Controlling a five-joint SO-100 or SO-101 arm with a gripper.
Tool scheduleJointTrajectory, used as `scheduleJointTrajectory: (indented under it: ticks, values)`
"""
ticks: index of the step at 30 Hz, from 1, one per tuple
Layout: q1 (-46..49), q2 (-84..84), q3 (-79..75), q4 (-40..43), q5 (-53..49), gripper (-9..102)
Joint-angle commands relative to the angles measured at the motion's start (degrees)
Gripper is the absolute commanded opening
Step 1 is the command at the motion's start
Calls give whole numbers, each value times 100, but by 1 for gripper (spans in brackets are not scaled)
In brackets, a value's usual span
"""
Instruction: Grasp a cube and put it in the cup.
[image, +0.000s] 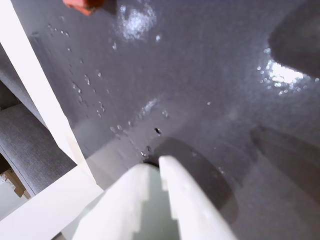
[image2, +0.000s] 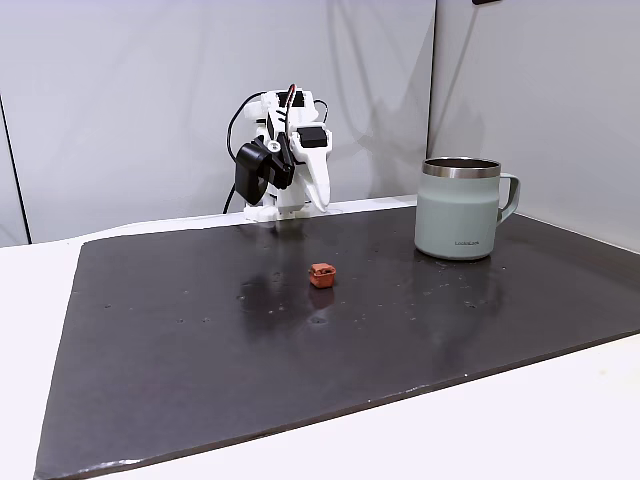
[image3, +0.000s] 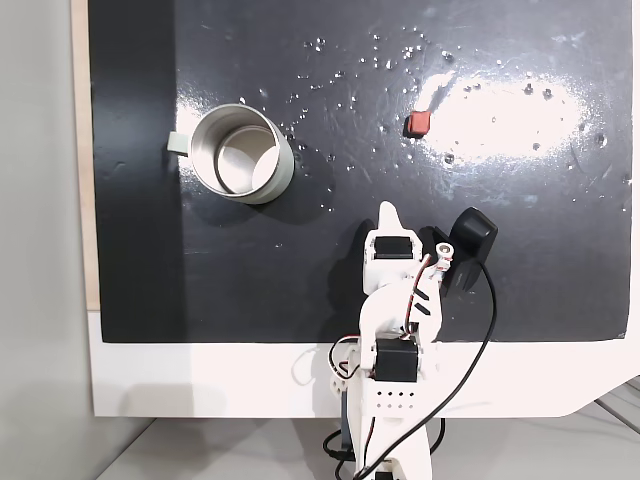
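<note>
Gripper (image: 159, 161): smooth white plastic, matt, fingertips nearly touching. Beneath it, dark mat (image2: 200, 330), glossy, speckled with glare. Ahead of it, cube (image2: 321, 275): matt reddish-orange. Off to one side, cup (image2: 457, 215): satin sage coating, brushed steel rim.

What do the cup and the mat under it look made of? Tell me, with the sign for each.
The cup: likely steel with a matte sage-green coating; its bare rim and inside shine silver in a fixed view.
The mat: dark, smooth and glossy, perhaps rubber or vinyl; it throws bright glare in a fixed view and mirrors the cup faintly.
</note>
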Motion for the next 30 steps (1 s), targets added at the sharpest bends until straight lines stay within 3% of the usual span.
scheduleJointTrajectory:
  ticks: [1,21,30]
  values:
    - [-18,53,-44,-167,70,0]
    - [-9,62,-70,-141,0,0]
    - [-70,-202,-1485,536,-308,0]
